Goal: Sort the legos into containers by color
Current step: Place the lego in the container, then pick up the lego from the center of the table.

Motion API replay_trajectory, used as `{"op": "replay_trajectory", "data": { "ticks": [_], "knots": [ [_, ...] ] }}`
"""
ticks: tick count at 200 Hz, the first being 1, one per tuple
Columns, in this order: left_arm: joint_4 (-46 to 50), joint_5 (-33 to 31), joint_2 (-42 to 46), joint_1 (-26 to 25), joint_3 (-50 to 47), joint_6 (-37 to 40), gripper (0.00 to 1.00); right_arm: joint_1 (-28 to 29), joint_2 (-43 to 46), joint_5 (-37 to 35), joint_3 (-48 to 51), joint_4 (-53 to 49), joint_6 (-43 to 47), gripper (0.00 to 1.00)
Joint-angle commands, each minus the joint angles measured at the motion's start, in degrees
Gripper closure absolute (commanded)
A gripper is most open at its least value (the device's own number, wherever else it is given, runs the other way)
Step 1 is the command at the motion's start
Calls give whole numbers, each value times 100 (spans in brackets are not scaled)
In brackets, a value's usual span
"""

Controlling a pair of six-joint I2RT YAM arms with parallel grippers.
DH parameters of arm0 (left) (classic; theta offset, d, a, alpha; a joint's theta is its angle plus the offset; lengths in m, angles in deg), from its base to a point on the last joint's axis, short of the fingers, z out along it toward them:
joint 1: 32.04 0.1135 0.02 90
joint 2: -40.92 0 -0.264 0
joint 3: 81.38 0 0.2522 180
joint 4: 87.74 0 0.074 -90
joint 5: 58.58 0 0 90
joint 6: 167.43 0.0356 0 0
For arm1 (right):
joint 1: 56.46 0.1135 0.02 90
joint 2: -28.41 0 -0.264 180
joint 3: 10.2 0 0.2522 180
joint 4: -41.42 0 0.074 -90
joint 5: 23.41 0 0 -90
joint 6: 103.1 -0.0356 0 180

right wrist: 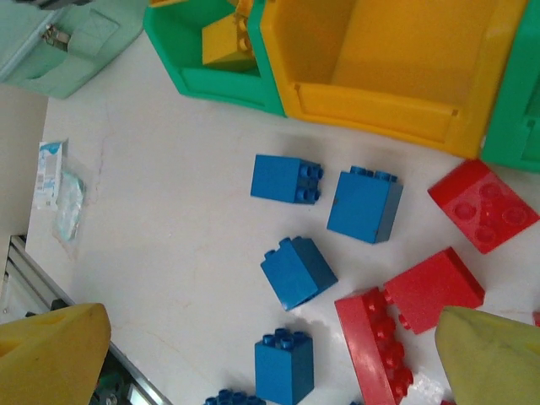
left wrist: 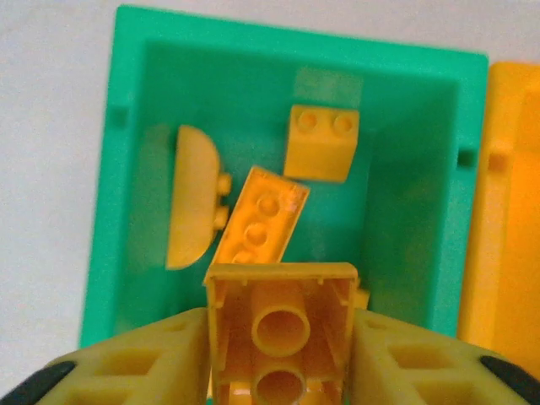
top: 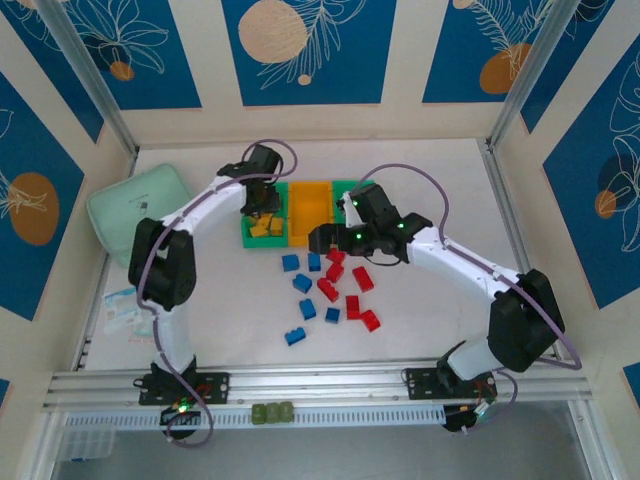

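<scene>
My left gripper [top: 262, 205] hangs over the left green bin [left wrist: 126, 169], shut on a yellow brick [left wrist: 280, 333] held hollow side up between both fingers [left wrist: 143, 363]. At least four yellow bricks [left wrist: 319, 143] lie inside that bin. The orange bin [top: 310, 205] adjoins it, and the right green bin [top: 345, 190] adjoins the orange one. My right gripper [right wrist: 270, 354] stands open, holding nothing, above the loose pile in front of the bins. Several blue bricks [right wrist: 297, 272] lie below it on the table, with red bricks [right wrist: 433, 289] to their right.
A pale mint rounded box [top: 135, 210] sits at the far left, with a small packet [top: 125, 310] in front of it. Olive blocks [top: 272, 412] rest on the metal rail at the near edge. Bare table extends right of the bricks.
</scene>
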Motion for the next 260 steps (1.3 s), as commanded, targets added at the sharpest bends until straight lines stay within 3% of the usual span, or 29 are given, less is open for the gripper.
{"op": "replay_trajectory", "data": {
  "ticks": [1,26,64,99,185,222,260],
  "knots": [
    [242,42,-232,105,467,163,54,-24,-98,40,-234,-218,75,1],
    [234,-88,-60,105,410,232,48,-7,-135,74,-281,-245,104,1],
    [235,95,511,96,41,232,47,54,-235,248,-375,-374,185,1],
    [16,514,1321,76,-891,121,46,179,-276,213,-463,-616,322,1],
    [-320,1337,3705,-117,-3488,-306,37,912,-506,-661,-761,-1483,747,1],
    [-613,1656,4759,-133,-4599,-666,28,1047,-764,-926,-825,-1747,819,3],
    [-518,1746,5277,-133,-5144,-779,18,1248,-1051,-1201,-941,-1814,851,7]
  ]
}}
